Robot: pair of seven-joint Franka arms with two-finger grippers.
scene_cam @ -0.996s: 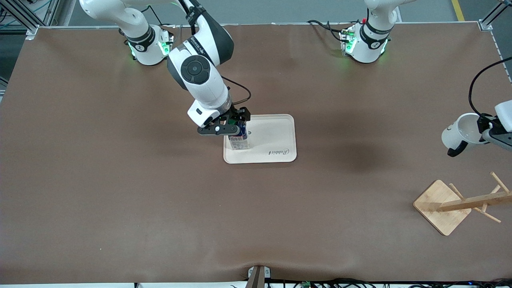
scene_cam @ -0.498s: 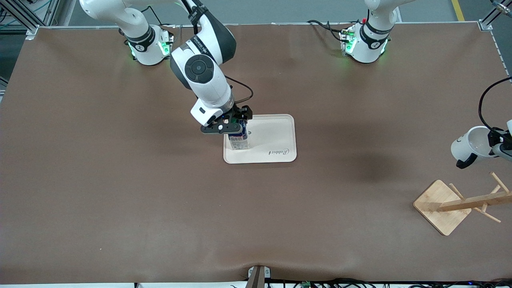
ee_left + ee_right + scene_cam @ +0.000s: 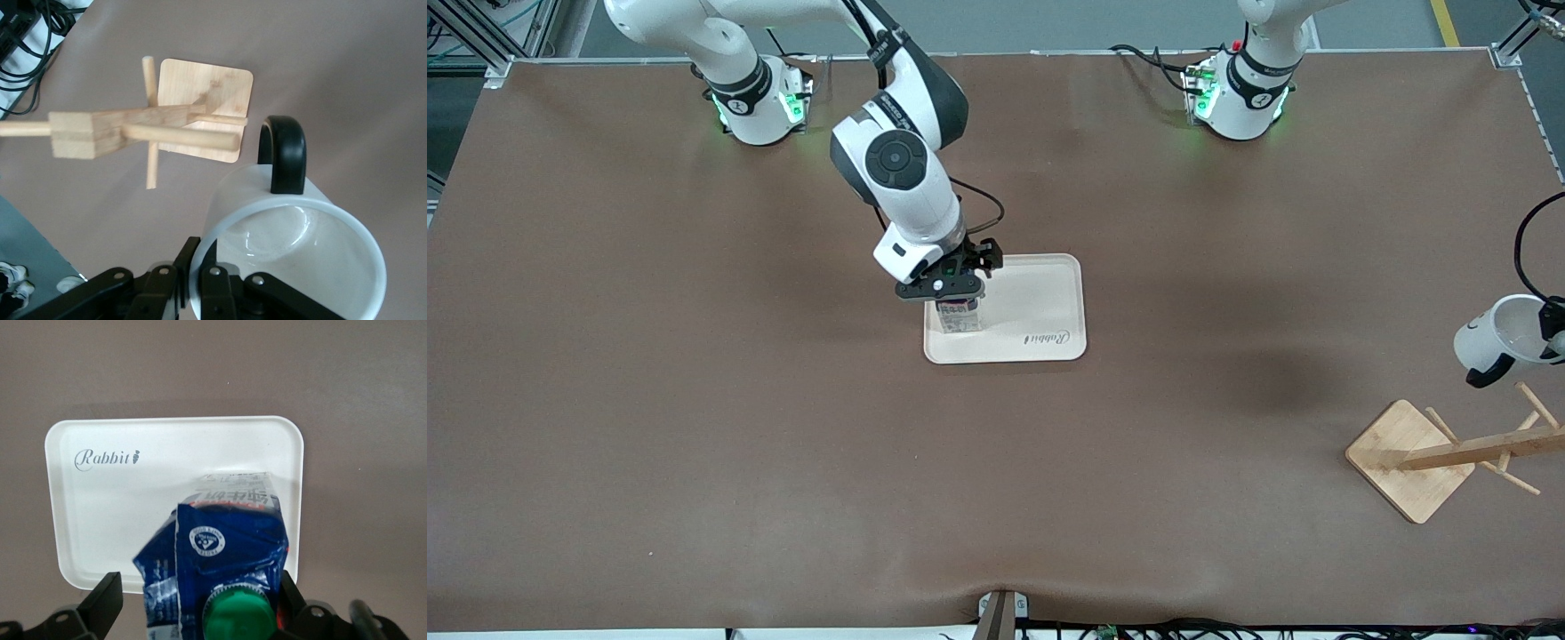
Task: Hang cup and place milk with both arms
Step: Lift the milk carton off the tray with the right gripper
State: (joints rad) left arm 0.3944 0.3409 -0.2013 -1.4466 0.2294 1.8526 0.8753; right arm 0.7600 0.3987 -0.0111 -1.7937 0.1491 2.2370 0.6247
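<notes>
Right gripper [image 3: 951, 293] low over the white tray [image 3: 1049, 311], at the tray's end toward the right arm's side of the table, fingers open around the top of the milk [image 3: 958, 316]. Carton upright with its pale lower part down on the tray surface, dark-blue top between the open fingers; green cap [image 3: 239, 619] plain in the right wrist view, just under the blue folded panel. "Rabbit" lettering [image 3: 105, 459] printed on the tray floor near the edge closest to the front camera, well apart from the carton.

Left gripper [image 3: 213, 287] up in the air at the left arm's end of the table, over bare brown table [image 3: 694, 400] close to the wooden rack [image 3: 1449, 453], pinching the rim of the cup [image 3: 1498, 338]: one finger inside the mouth, one outside against the white wall. Cup tipped on its side, open mouth turned up toward the front camera, black handle [image 3: 283, 153] pointing down toward the rack. From the left wrist view, one peg [image 3: 180, 135] of the rack just beside the handle, not through it; cup not yet hung. Rack standing on its square bamboo base [image 3: 1396, 444], nearer to the front camera than the cup, pegs sticking out from the central post.
</notes>
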